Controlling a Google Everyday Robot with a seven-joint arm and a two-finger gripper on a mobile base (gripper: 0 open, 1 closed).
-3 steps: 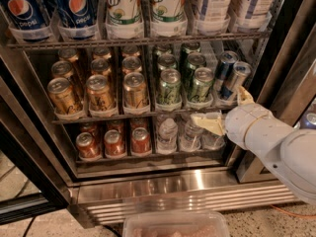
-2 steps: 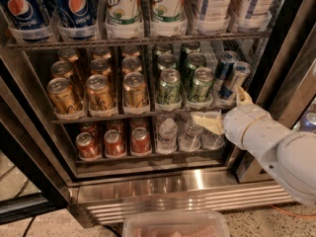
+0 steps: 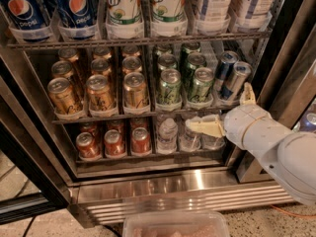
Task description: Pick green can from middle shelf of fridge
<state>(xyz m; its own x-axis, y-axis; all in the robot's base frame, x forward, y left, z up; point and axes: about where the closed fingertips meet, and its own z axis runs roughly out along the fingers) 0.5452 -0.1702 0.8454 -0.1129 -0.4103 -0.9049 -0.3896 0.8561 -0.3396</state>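
Several green cans stand in two lanes on the middle shelf (image 3: 123, 113) of the fridge (image 3: 187, 191). The front ones are at centre (image 3: 169, 87) and just right of it (image 3: 201, 85). Gold-orange cans (image 3: 98, 93) fill the lanes to the left, and two blue-and-silver slim cans (image 3: 236, 80) stand at the right. My gripper (image 3: 218, 106), on a white arm coming from the lower right, is open and empty. One cream finger (image 3: 203, 128) points left just below the shelf's front edge. The other (image 3: 247, 94) points up by the slim cans. It touches no can.
Big Pepsi (image 3: 22, 9) and 7UP bottles (image 3: 123, 6) fill the rack above. Red cans (image 3: 114, 142) and small water bottles (image 3: 167, 132) fill the rack below. A dark door frame (image 3: 29, 152) runs down the left. A clear plastic tray (image 3: 175, 225) sits at the bottom edge.
The gripper has edged a little left in front of the shelf. The cans have not moved.
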